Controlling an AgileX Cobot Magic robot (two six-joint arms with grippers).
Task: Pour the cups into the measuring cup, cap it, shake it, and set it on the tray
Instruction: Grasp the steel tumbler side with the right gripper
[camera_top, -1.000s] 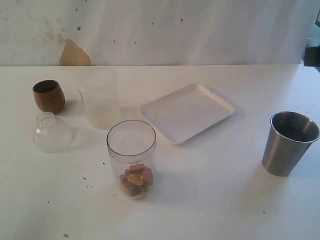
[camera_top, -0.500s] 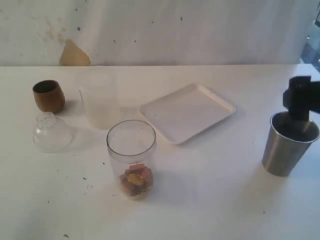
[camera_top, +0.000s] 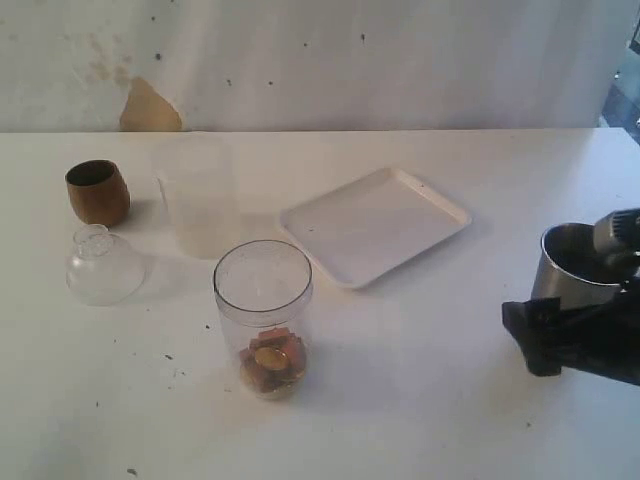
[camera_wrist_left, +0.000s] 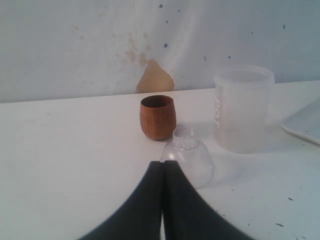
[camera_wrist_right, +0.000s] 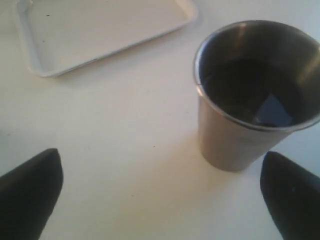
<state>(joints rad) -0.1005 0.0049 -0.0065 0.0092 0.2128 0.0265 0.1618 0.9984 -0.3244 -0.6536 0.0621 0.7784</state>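
Right gripper (camera_wrist_right: 161, 165) spread wide near steel tumbler (camera_wrist_right: 235, 145); tray (camera_wrist_right: 100, 30) beyond

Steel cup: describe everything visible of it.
The steel cup is a tapered tumbler of brushed metal, wider at its lipped rim than at its base. It stands upright, mouth open, on the white table, near the right edge of the exterior view and apart from the tray. Its inside is dark and reflective; whether it holds anything cannot be told. The right gripper is open, its fingers spread short of the cup, and no contact shows.
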